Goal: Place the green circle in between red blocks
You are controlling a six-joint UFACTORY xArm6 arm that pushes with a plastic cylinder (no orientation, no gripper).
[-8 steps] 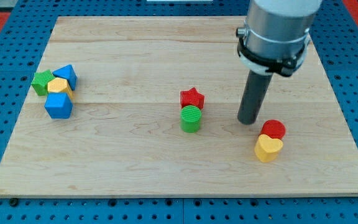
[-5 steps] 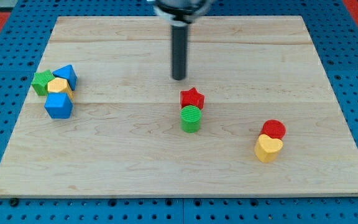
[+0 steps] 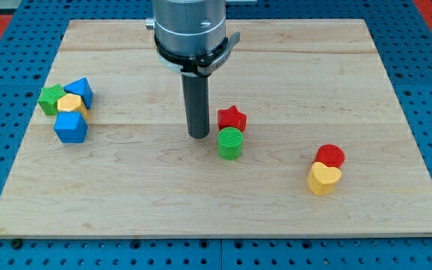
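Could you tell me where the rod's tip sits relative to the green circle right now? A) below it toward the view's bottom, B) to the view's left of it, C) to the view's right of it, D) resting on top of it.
B: my tip stands on the board just to the view's left of the green circle, slightly nearer the view's top, with a narrow gap between them.

8 blocks point(image 3: 231, 142), 1 board point(image 3: 141, 195)

Arm housing point(image 3: 190, 26) cut off at view's top; green block point(image 3: 50, 97) at left partly hidden, shape unclear.
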